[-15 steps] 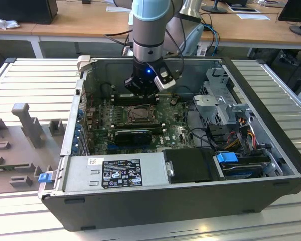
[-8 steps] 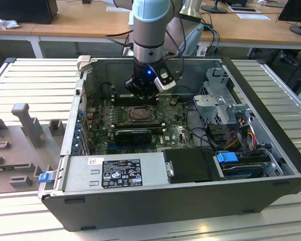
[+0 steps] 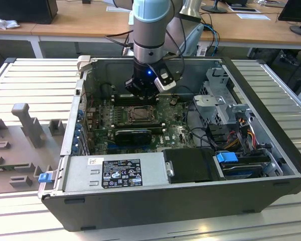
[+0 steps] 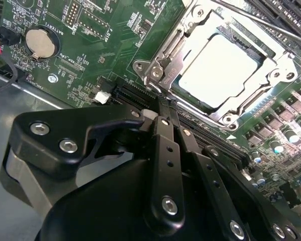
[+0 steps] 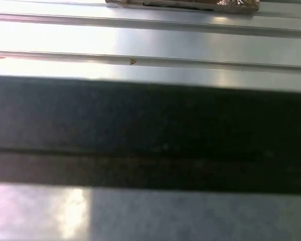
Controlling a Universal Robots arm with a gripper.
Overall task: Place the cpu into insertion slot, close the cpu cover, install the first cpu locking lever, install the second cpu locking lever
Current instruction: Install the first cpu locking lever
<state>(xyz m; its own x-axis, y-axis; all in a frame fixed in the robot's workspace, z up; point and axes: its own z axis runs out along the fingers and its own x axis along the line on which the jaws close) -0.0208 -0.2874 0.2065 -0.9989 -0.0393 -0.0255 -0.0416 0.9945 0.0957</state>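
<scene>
The cpu (image 4: 218, 70), a pale square chip, lies in the insertion slot (image 3: 140, 114) on the green board inside the open computer case. The silvery cpu cover (image 4: 190, 31) lies flat over it, and the chip shows through its cut-out centre. A thin metal lever rod (image 4: 263, 24) runs along one side of the socket, and another lever's bent end (image 4: 155, 73) sits at the near corner. My gripper (image 4: 163, 104) is shut, its black fingers pressed together with nothing seen between them, the tips close to that corner. In the exterior view the gripper (image 3: 142, 93) hangs just behind the socket.
A coin battery (image 4: 40, 41) and long black card slots (image 4: 203, 134) flank the socket. The power supply (image 3: 115, 173), drive cage (image 3: 215, 100) and cables (image 3: 241, 131) stand inside the case walls. Grey fixtures (image 3: 27, 120) sit on the ribbed table at the exterior view's left.
</scene>
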